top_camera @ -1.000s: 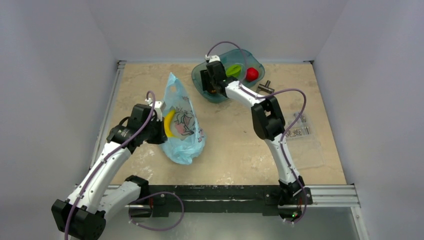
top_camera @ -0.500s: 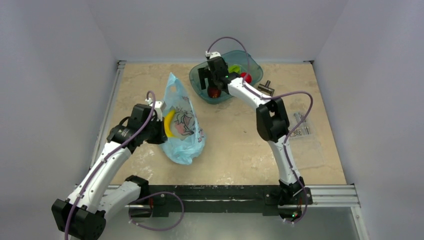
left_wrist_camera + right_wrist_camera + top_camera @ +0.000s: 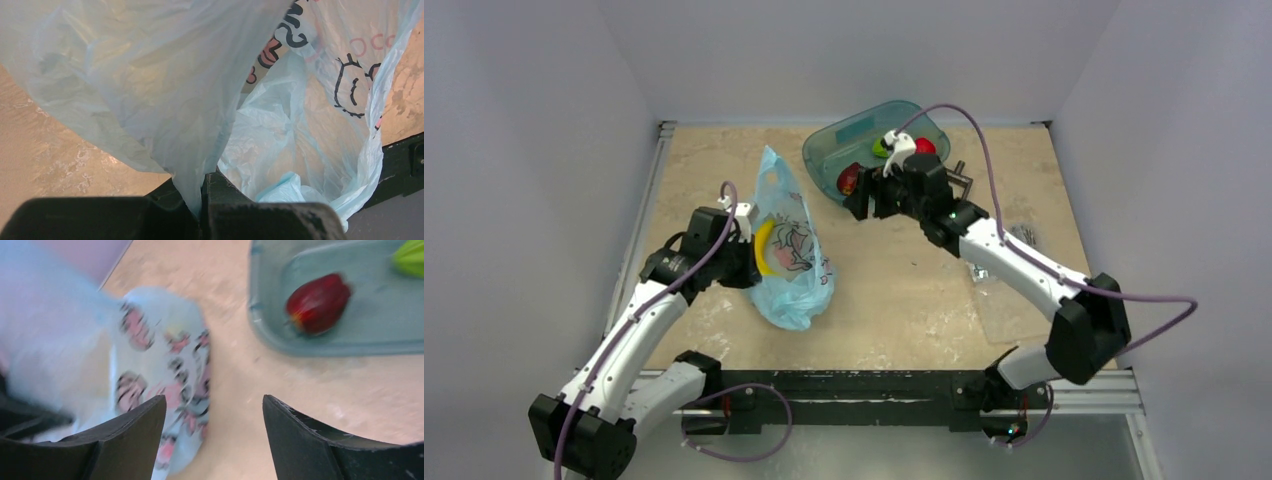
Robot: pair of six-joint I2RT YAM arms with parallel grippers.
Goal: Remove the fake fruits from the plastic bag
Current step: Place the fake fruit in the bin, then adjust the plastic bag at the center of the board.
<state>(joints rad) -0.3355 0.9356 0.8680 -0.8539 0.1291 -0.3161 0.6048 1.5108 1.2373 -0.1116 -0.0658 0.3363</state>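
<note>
The light-blue plastic bag with its cartoon print lies left of centre, and the yellow banana shows through its mouth. My left gripper is shut on the bag's edge; in the left wrist view the film is pinched between the jaws. The dark maroon fruit lies in the teal tray, also seen in the right wrist view. My right gripper hovers open and empty just in front of the tray, between it and the bag.
A green ridged fruit and a bright red fruit also lie in the tray. A small metal part sits to its right. A clear case of screws lies by the right arm.
My right gripper has come out of the tray, leaving the maroon fruit there, and the arm has swung up and back. The left arm and bag have not moved.
</note>
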